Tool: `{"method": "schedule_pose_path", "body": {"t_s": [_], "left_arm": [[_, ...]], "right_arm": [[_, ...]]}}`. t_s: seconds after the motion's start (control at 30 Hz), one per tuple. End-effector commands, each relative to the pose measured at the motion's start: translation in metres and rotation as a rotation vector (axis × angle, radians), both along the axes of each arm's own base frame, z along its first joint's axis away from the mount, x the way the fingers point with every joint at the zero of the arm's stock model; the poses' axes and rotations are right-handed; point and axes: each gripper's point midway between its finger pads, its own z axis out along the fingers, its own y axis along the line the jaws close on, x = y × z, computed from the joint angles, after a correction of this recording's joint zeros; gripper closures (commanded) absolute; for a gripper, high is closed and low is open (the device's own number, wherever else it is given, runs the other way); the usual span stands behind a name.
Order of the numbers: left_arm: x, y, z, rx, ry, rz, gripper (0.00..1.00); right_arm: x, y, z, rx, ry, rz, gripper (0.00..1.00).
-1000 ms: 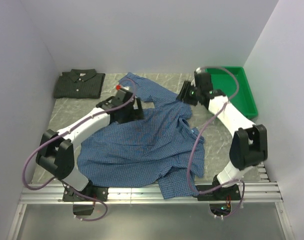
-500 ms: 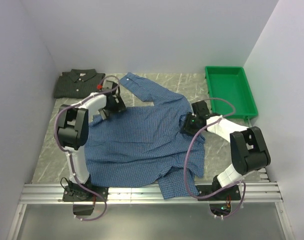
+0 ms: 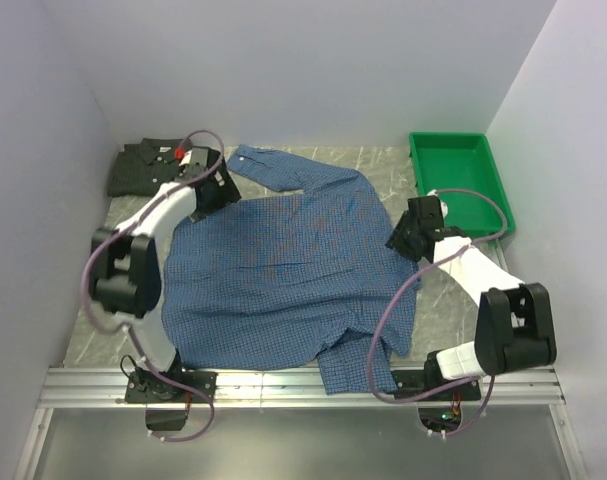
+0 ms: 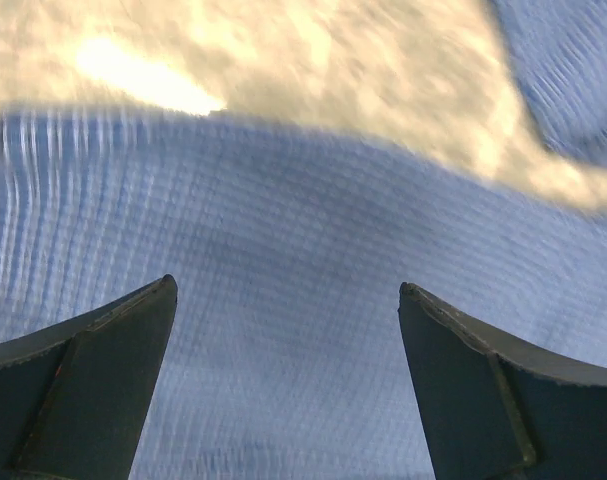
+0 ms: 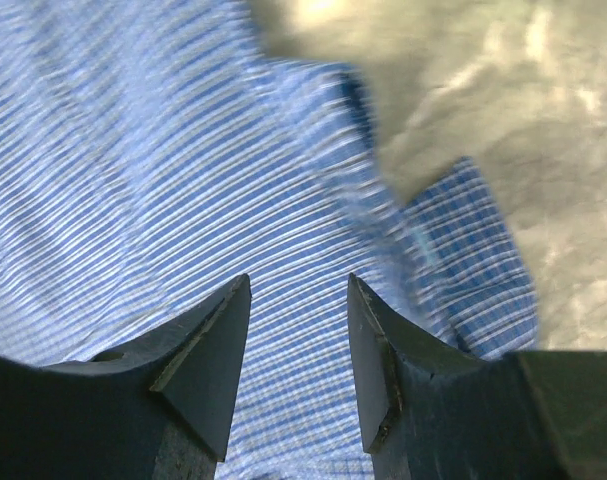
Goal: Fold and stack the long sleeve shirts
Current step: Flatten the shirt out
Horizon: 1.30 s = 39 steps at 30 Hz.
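The blue shirt [image 4: 303, 200] fills most of this blurred view, its fine check smeared into streaks. Beyond the shirt's far edge lies pale mottled table [image 4: 283, 60], with more blue cloth at the upper right corner. The left gripper [image 4: 285, 285] hangs over the shirt, its dark fingers [image 4: 93, 380] spread wide, nothing but cloth between them.
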Motion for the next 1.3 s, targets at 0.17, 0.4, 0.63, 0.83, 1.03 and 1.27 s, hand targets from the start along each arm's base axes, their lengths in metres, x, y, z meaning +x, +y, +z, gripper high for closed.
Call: {"method": "schedule_pose_path", "body": {"t_s": [0.17, 0.4, 0.63, 0.83, 1.03, 1.27], "left_arm": [[-0.102, -0.046, -0.01, -0.035, 0.045, -0.065, 0.01], [-0.125, -0.04, -0.062, -0.009, 0.134, -0.049, 0.01], [-0.116, -0.046, -0.097, -0.001, 0.211, -0.047, 0.01], [-0.08, -0.051, -0.107, 0.029, 0.236, -0.048, 0.01], [-0.025, -0.045, -0.104, 0.045, 0.229, -0.041, 0.01], [0.041, -0.03, -0.067, 0.055, 0.117, -0.044, 0.01]], "right_arm": [[-0.013, 0.061, 0.023, 0.029, -0.047, 0.189, 0.49], [-0.015, 0.08, -0.003, -0.015, -0.008, 0.221, 0.49], [-0.007, 0.082, -0.032, -0.11, 0.074, 0.246, 0.41], [0.019, 0.086, -0.049, -0.158, 0.115, 0.252, 0.32], [0.058, 0.083, -0.056, -0.178, 0.136, 0.225, 0.28], [0.102, 0.07, -0.034, -0.15, 0.093, 0.183, 0.27]]}}
